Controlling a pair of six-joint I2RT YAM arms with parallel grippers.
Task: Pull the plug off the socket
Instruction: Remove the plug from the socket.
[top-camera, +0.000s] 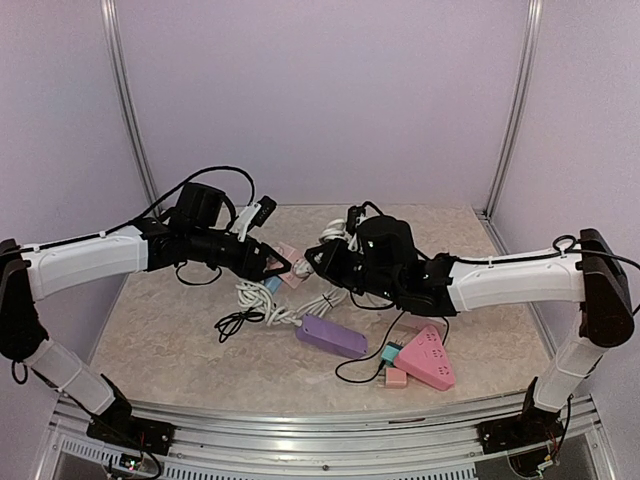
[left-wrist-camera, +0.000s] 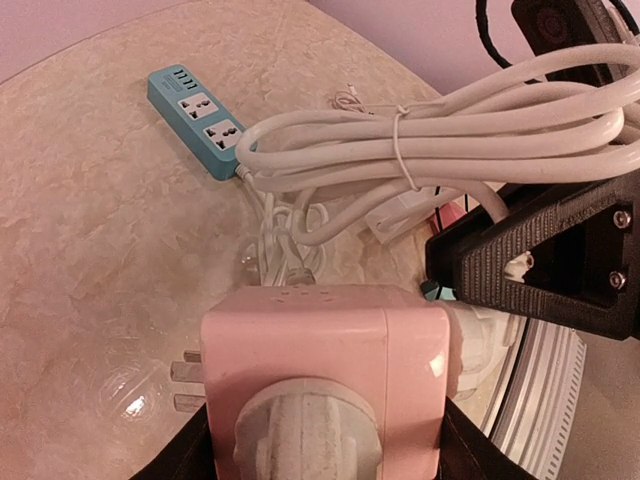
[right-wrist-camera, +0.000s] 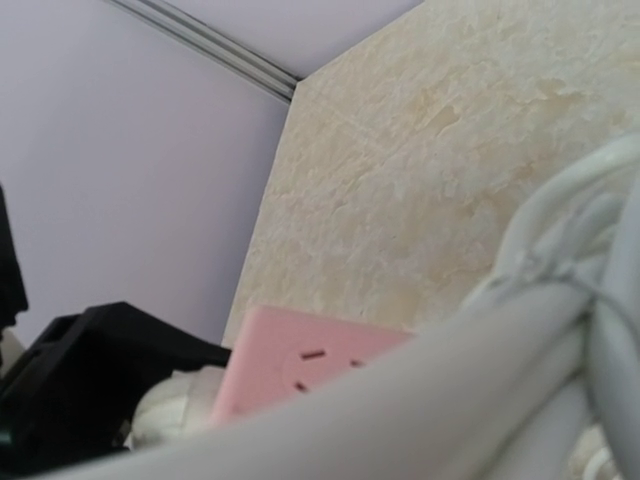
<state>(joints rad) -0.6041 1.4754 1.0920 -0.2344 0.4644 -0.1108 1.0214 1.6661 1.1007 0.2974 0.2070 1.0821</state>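
Jaws of the left gripper (top-camera: 278, 264) stand partly spread, its black fingers (left-wrist-camera: 190, 455) clamped on either side of the pink socket (left-wrist-camera: 325, 350). The socket is held over the middle of the table (top-camera: 150, 320), nearer its far edge, with its metal prongs pointing left. Below it a blue power strip (left-wrist-camera: 195, 110) lies flat. The white plug (left-wrist-camera: 482, 335) is still seated in the socket's right side. The right gripper (top-camera: 318, 262) meets it there, jaws pressed almost together on the plug, though the contact is partly hidden. A tied white cable bundle (left-wrist-camera: 450, 130) drapes over that gripper. Toward the near edge lie a purple power strip (top-camera: 332, 336) and, further right, a pink triangular power strip (top-camera: 428, 357).
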